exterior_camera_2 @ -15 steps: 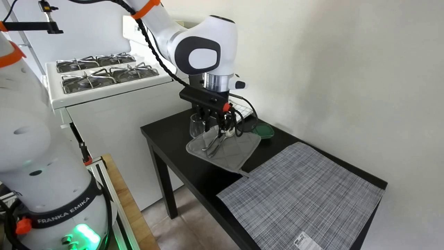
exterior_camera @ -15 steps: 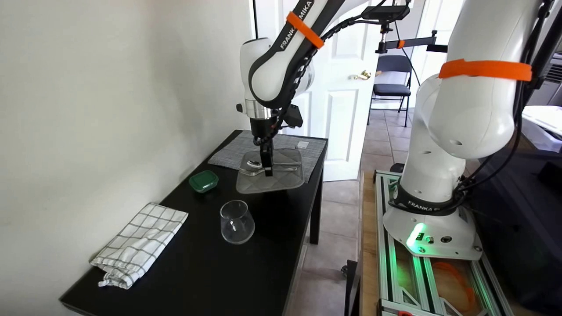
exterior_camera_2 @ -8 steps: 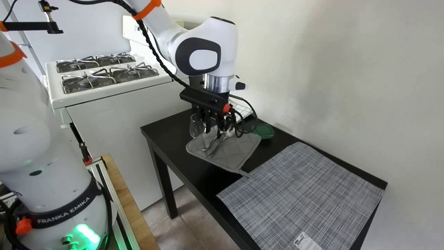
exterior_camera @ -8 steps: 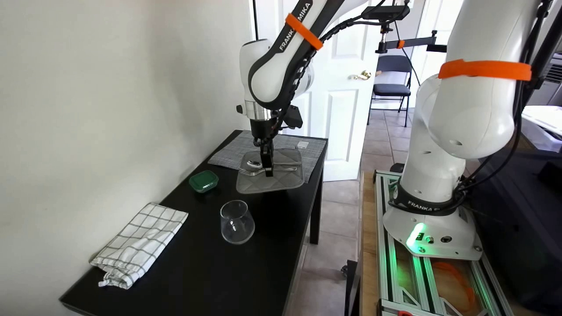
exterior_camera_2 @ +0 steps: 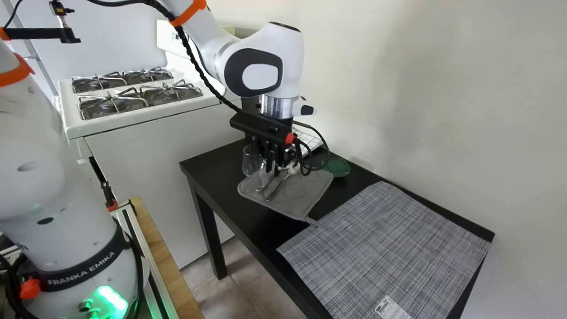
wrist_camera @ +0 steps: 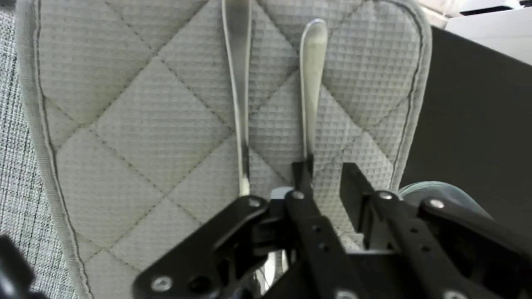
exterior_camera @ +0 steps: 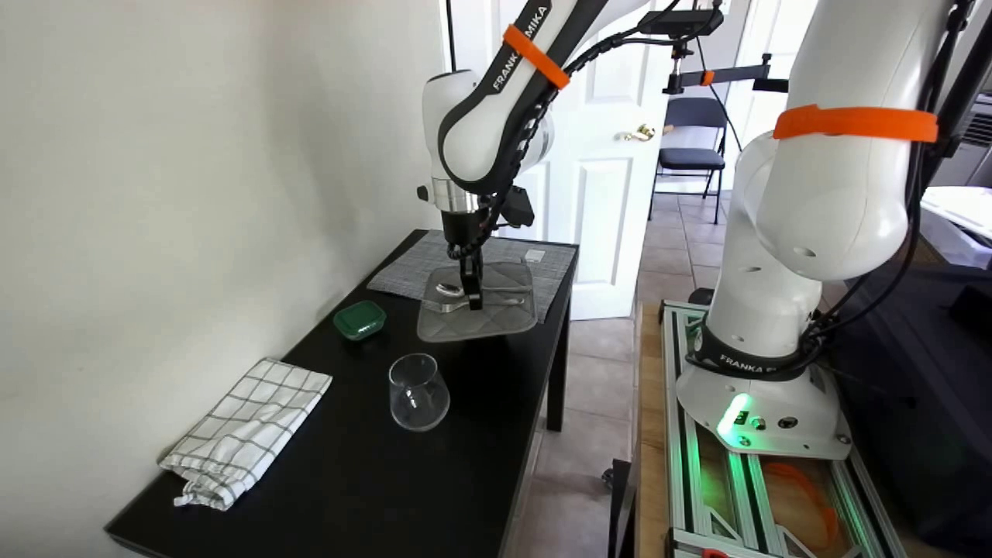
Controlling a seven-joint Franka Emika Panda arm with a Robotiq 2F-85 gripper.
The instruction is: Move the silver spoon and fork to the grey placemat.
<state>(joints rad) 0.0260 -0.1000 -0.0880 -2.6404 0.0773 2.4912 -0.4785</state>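
the hand [wrist_camera: 326,170] stands narrowly parted at the fork [wrist_camera: 312,83], whose neck seems to run along one side of the gap, though contact is hard to tell; closing off-centre could skid it away. the spoon [wrist_camera: 241,79] lies just beside, easily knocked. both rest on the quilted pad [wrist_camera: 141,116], which too deep a pinch could drag. the grey placemat [exterior_camera_2: 390,248] bears neither; a weak hold could drop the fork short.
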